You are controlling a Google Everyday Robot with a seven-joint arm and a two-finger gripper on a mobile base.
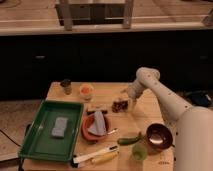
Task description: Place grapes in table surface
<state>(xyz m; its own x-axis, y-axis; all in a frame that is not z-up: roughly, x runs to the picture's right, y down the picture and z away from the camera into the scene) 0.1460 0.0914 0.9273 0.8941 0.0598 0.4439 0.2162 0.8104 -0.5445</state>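
The pincer (124, 100) hangs low over the worktop (152, 112); whether it is clamped I cannot tell. The grapes (118, 106), a dark reddish bumpy cluster, sit right at its tip.

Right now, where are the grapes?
In the camera view, the grapes are near the middle of the table surface, just beyond the orange-red plate, with the gripper right at them.

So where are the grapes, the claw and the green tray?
grapes (119, 106): camera view, middle of the cluster.
claw (126, 99): camera view, its tip, just above the grapes.
green tray (42, 144): camera view, bare floor.
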